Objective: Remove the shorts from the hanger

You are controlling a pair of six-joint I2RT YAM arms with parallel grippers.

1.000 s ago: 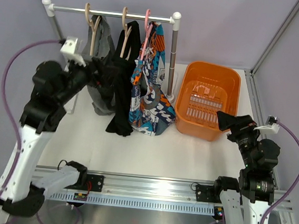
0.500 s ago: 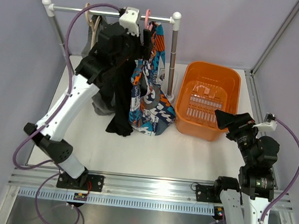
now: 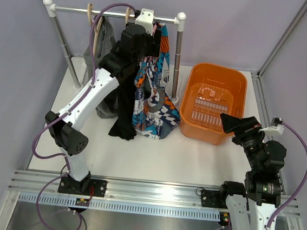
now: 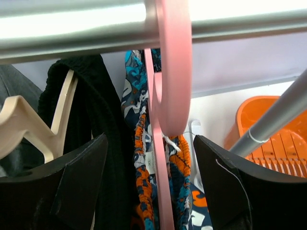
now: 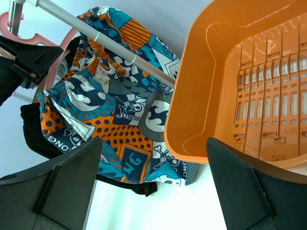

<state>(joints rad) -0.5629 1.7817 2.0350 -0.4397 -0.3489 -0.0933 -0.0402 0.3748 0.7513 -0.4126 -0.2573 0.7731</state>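
Note:
Three shorts hang on a rail (image 3: 114, 14): grey shorts (image 3: 107, 40) at the left, black shorts (image 3: 124, 107) in the middle, printed shorts (image 3: 152, 101) at the right. The printed shorts (image 4: 136, 158) hang on a pink hanger (image 4: 165, 143) hooked over the rail (image 4: 72, 24). My left gripper (image 3: 155, 39) is up at the rail. In its wrist view the left gripper (image 4: 149, 143) stands open, its fingers either side of the pink hanger and the printed waistband, touching neither. My right gripper (image 3: 229, 122) is open and holds nothing, raised by the basket's near corner.
An orange basket (image 3: 213, 102) stands right of the rack, its rim (image 5: 192, 96) next to the printed shorts (image 5: 115, 115). The rack's right post (image 3: 177, 57) stands between them. A beige hanger (image 4: 29, 124) carries the black shorts (image 4: 96, 110) left of the pink one.
My left arm has swung from the rack's left side up and right to the rail at the pink hanger. Its jaws have narrowed a little. The right arm has barely moved.

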